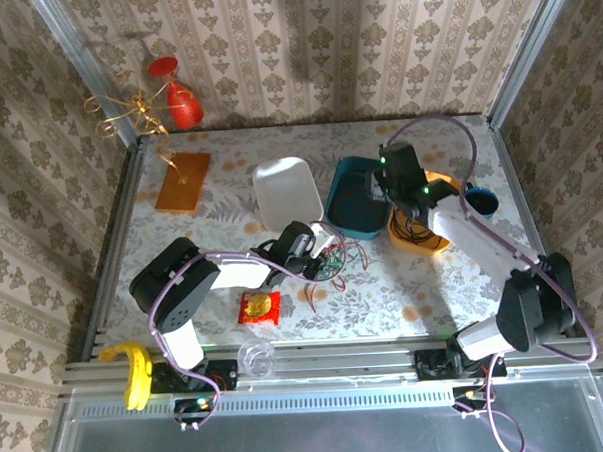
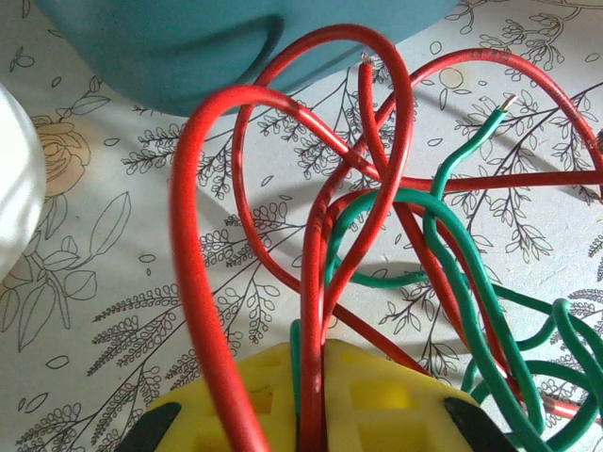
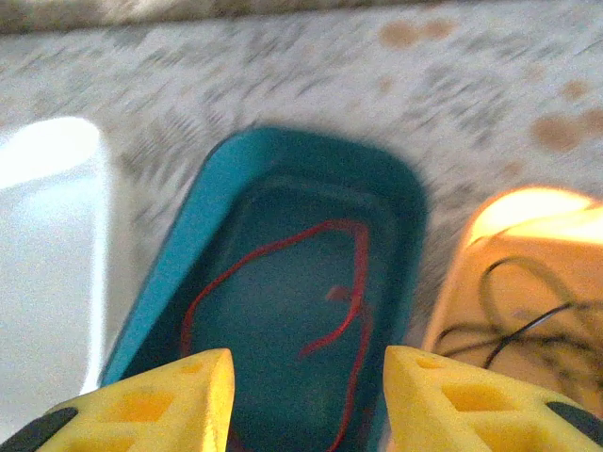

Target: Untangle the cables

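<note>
Separating: left gripper (image 2: 311, 395) is pinching red cable (image 2: 198, 282) and green cable (image 2: 405, 195); right gripper (image 3: 306, 377), spread over bin (image 3: 184, 250), next needing to seize one

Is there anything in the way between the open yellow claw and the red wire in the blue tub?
No, nothing I can see. In the right wrist view the right gripper hangs open above the teal tub. The red wire lies bare on the tub's floor, straight ahead between the fingers.
</note>
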Robot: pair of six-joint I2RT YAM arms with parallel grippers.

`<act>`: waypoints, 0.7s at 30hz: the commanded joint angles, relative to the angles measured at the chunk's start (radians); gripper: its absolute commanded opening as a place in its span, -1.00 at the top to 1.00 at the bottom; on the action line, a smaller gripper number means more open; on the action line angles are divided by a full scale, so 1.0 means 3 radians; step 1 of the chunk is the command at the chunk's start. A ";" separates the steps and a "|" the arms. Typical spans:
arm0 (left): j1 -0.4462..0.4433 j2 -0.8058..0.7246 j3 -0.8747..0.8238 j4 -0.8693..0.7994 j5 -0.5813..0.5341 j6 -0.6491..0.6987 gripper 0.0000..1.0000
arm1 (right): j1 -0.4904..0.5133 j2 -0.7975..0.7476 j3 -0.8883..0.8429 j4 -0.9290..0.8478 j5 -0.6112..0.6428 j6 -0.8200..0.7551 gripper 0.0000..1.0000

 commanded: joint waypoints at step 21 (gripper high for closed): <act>-0.0002 -0.0091 -0.0148 -0.0089 0.0062 0.0087 0.72 | 0.0357 0.0584 -0.1038 0.0275 -0.0720 0.0577 0.11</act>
